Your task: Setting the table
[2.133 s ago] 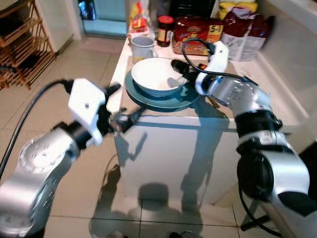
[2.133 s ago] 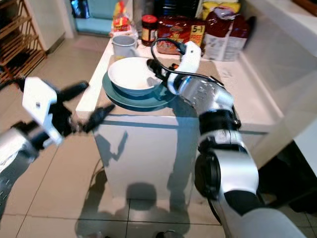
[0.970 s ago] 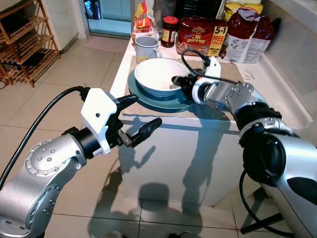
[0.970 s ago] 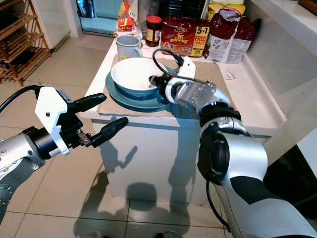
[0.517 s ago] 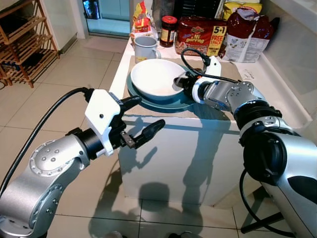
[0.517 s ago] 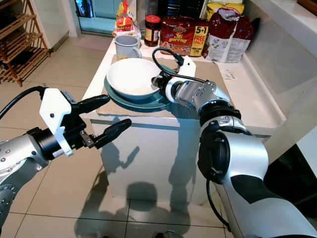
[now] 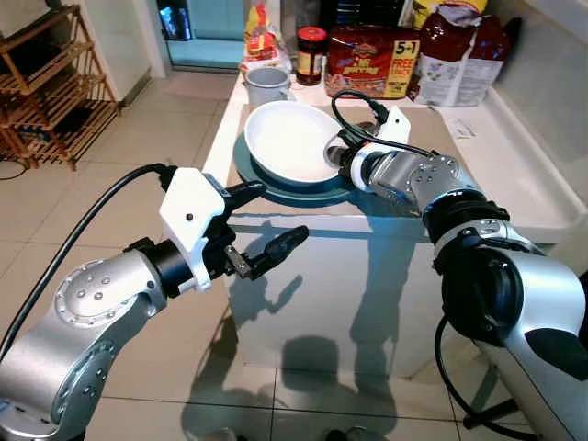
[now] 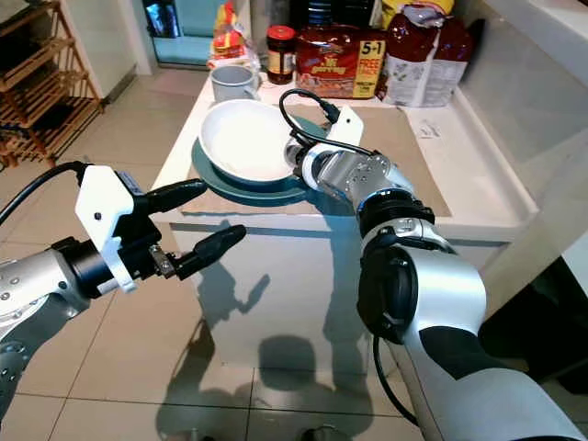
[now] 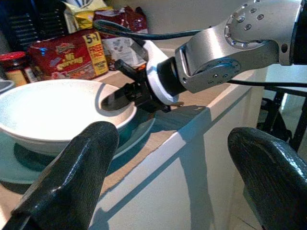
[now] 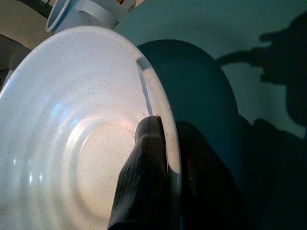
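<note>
A white bowl rests on a teal plate on the counter's brown placemat. My right gripper is shut on the bowl's right rim, one black finger inside the bowl and the other outside, over the plate. The bowl looks slightly tipped, its gripped side lowered. My left gripper hangs open in front of the counter's front edge, higher than the plate, holding nothing. Between its two fingers, the left wrist view shows the counter's front edge.
Behind the plate stand a grey mug, a red-lidded jar, a noodle multipack and a red bag. A wooden rack is far left on the tiled floor. The white counter extends right.
The right gripper has come down and closed on the rim and tipped the bowl a little, nudging it left on the plate. The left gripper has shifted and sunk a little, still open.
</note>
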Controlling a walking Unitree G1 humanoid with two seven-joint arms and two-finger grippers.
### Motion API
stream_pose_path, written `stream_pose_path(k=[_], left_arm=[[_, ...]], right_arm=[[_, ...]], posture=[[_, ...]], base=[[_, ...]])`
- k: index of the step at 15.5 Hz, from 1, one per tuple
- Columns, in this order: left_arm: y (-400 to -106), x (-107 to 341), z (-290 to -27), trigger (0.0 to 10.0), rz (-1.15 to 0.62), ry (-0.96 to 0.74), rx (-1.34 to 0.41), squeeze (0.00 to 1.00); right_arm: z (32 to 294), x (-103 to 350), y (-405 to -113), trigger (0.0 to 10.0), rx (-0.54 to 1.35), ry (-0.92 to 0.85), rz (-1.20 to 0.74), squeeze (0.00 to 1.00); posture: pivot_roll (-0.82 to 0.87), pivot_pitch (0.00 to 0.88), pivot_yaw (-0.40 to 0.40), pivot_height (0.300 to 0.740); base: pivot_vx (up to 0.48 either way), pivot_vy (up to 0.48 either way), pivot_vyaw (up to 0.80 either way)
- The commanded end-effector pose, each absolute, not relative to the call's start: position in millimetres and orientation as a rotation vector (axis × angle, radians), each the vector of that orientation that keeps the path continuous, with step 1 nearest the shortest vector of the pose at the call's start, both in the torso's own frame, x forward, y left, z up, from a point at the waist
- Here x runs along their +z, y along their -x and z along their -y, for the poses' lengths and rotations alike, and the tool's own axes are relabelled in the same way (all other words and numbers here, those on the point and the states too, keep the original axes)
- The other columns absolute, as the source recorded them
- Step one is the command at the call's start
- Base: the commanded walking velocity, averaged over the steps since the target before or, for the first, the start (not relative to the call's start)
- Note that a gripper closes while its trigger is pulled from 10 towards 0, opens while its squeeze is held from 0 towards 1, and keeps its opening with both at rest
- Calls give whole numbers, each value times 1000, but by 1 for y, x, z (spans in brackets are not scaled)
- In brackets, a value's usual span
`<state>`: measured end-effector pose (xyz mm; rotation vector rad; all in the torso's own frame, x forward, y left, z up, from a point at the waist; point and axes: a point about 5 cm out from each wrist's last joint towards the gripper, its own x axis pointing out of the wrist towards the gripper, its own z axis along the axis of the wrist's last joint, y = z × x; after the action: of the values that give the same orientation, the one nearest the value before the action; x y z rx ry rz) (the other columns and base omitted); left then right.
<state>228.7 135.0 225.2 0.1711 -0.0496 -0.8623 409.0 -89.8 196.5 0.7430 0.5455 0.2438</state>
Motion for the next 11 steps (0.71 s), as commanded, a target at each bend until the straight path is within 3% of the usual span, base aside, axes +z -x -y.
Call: stream_pose_path(k=[1,8,11], left_arm=[[-230,225,-134,10000,39,-174,-878,0],[-233,228,-144,10000,73,-185,-771,0],[-254,239,-163,10000,153,-165,-524,0]], right_arm=[[91,203,-411,0,242,-734,-513,0],[83,256,-417,0,359,-738,-278,0],[85,283,-407,0,458,-791,-169,0]], posture=[[31,17,-1,740],[42,32,-44,740],[57,13,-38,740]], base=[[0,0,0],[0,0,0],[0,0,0]])
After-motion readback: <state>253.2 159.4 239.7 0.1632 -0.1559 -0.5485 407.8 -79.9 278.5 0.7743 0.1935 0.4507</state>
